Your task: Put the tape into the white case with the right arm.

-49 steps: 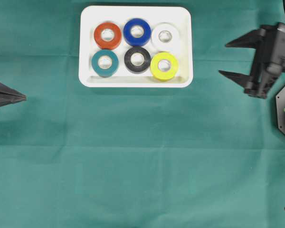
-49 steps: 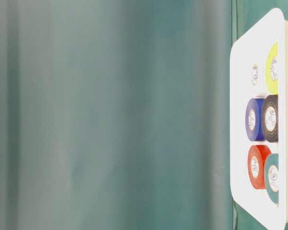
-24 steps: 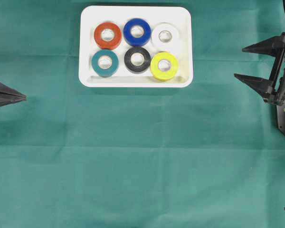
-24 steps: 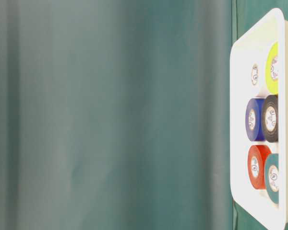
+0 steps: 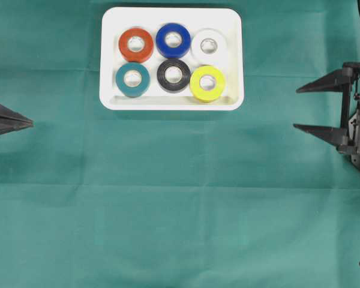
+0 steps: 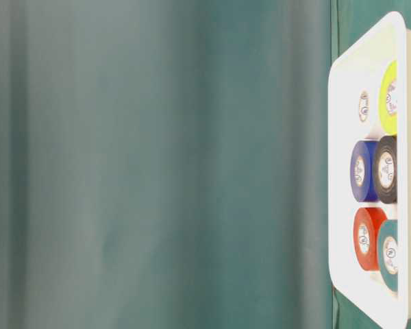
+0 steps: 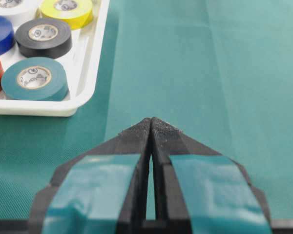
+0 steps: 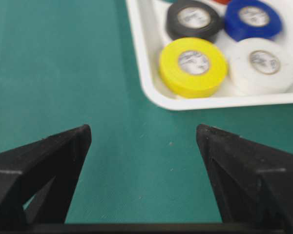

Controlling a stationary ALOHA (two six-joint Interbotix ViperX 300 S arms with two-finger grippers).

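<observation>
A: So, where do the rolls of tape sit?

B: All six lie flat inside the shallow white plastic case (image 5: 171, 101) with the rounded corners: an orange-red roll (image 5: 135, 44), a blue roll (image 5: 173, 39) and a white roll (image 5: 209, 45) in the far row, then a teal roll (image 5: 132, 79), a black roll (image 5: 173, 75) and a yellow roll (image 5: 207, 83) in the near row.

A: And the all-black right gripper (image 5: 310, 107)?

B: Its two long pointed fingers stand wide apart with nothing between them, only the green cloth (image 5: 180, 210) beneath. The case lies well ahead of the fingertips, off toward one side; in the wrist view the yellow roll is the closest to them.

A: What about the left gripper (image 7: 151, 122), the one with teal-blue bands?

B: Its jaws are pressed together, tips meeting, gripping nothing. The case sits ahead of its tip and off to the side, well apart, the teal roll being the nearest.
</observation>
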